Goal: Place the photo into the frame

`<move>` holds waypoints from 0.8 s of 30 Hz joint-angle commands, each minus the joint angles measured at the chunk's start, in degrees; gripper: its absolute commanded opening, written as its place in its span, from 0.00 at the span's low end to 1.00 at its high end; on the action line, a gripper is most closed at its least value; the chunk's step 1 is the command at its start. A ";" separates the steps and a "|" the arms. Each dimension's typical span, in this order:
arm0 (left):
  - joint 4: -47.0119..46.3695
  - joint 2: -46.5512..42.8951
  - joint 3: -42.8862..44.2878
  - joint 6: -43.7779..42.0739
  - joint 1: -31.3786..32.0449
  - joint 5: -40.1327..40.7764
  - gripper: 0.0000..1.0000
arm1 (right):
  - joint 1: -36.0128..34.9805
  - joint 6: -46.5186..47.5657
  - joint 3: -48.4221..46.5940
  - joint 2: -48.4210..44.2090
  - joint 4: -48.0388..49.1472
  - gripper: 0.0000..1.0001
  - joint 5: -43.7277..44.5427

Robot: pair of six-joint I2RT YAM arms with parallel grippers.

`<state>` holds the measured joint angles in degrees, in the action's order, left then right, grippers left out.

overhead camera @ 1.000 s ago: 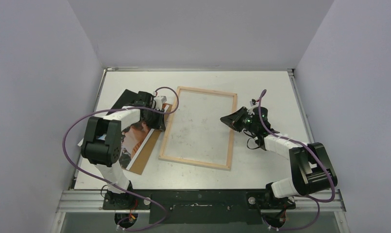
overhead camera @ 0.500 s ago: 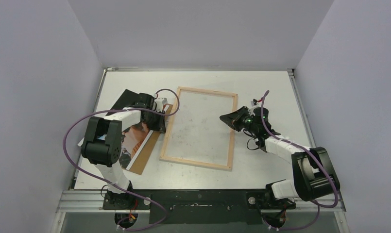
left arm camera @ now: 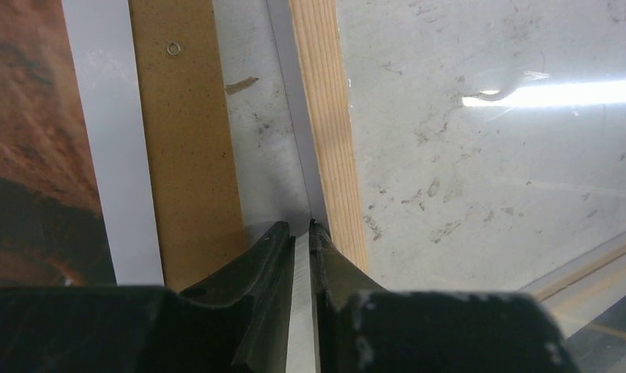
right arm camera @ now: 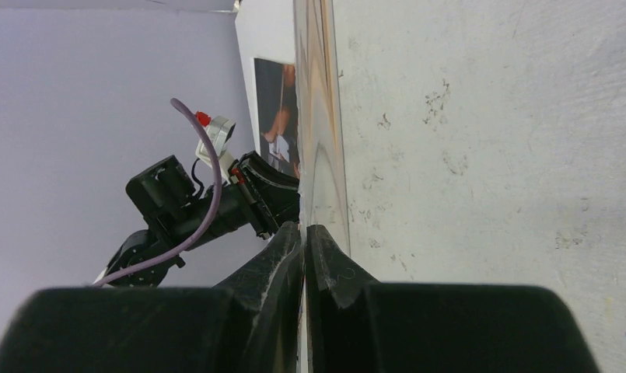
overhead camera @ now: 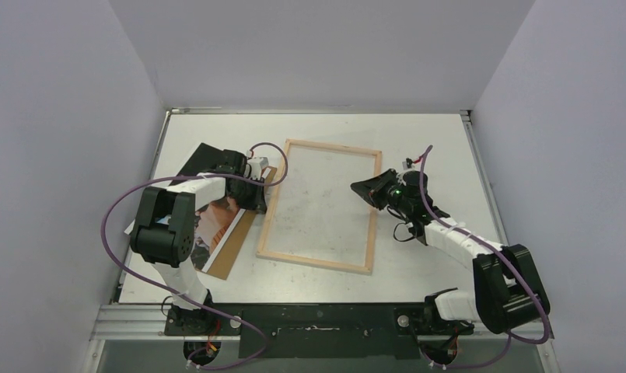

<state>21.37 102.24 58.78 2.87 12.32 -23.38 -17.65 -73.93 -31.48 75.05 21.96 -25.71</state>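
Observation:
The light-wood frame point(overhead camera: 372, 221) lies flat mid-table, and a clear sheet point(overhead camera: 317, 206) covers its opening. The photo point(overhead camera: 216, 221) rests face up on a brown backing panel point(overhead camera: 236, 242) left of the frame, partly under my left arm. My left gripper point(overhead camera: 261, 203) sits low at the frame's left slat point(left arm camera: 329, 140). Its jaws point(left arm camera: 302, 227) are pinched almost together just outside the slat. My right gripper point(overhead camera: 361, 188) reaches in sideways over the right slat. It point(right arm camera: 303, 227) is shut on the sheet's thin right edge. The photo point(right arm camera: 277, 101) shows beyond it.
Grey walls close in on the table's left, back and right. The backing panel point(left arm camera: 185, 155) and the photo's white border point(left arm camera: 111, 140) lie just left of my left fingers. Both arms' purple cables loop above the table.
My right gripper has crept slightly up and left along the frame's right side while its elbow swung outward. The left jaws have narrowed a little; the frame barely shifted.

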 commanded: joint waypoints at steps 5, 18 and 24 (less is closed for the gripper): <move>-2.13 -1.16 -1.40 2.20 0.75 -4.88 0.11 | -1.84 -2.01 -6.39 -3.35 -3.66 0.05 4.40; -4.26 -2.07 -3.21 6.28 0.18 -6.20 0.07 | -4.77 -0.48 -11.39 -7.62 -10.60 0.05 11.53; -5.34 -3.15 -4.43 7.22 0.07 -5.73 0.06 | -5.60 3.69 -17.18 -6.78 -14.28 0.05 13.11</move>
<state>17.65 101.56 55.35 9.02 12.32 -27.99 -22.59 -72.66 -43.16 69.73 6.96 -15.07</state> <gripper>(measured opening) 0.060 0.062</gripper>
